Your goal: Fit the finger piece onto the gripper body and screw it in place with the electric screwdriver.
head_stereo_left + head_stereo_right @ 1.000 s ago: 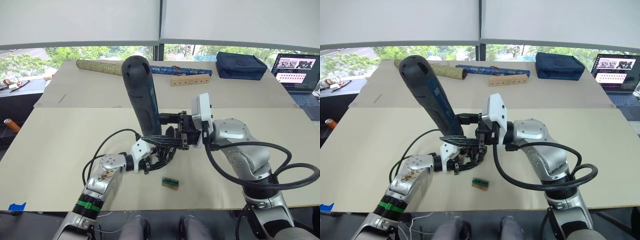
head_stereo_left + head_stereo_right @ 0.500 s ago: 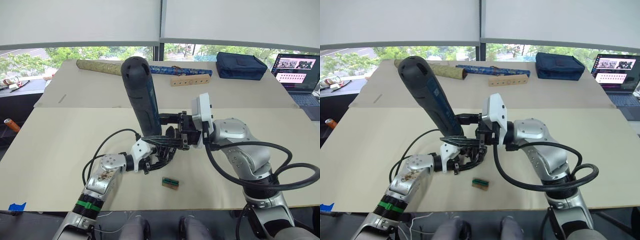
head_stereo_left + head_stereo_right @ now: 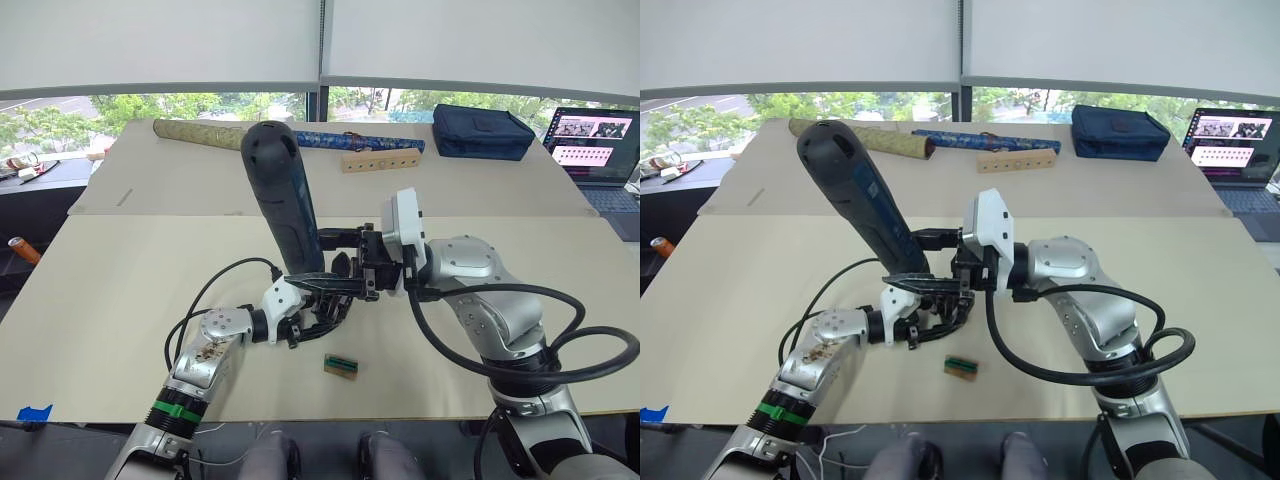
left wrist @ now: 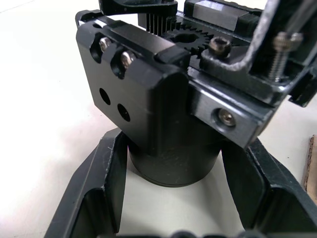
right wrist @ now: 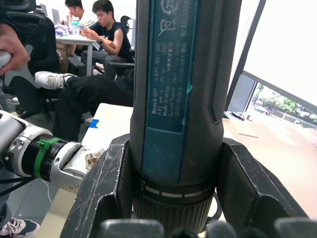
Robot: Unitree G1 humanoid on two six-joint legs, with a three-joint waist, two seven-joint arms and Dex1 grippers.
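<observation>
The electric screwdriver (image 3: 282,195), a thick dark blue cylinder, stands tilted with its top leaning left. My right gripper (image 5: 176,198) is shut on its lower part, one finger on each side of the collar. Its bit end is hidden among the black parts. Below it the gripper body (image 4: 163,99), a black block on a round base, rests on the table with my left gripper (image 4: 173,173) shut around the base. A black pointed wedge (image 3: 912,282) above the body is a finger of my right gripper. Two screw heads show on the body's black block (image 4: 114,52).
A small green-and-brown block (image 3: 341,366) lies near the front edge. At the back are patterned rolls (image 3: 200,133), a wooden block with holes (image 3: 380,160), a navy bag (image 3: 482,132) and a laptop (image 3: 595,140). Seated people (image 5: 99,29) show behind.
The screwdriver's top end has dipped slightly and leans a little more to the left. Both grippers keep their holds.
</observation>
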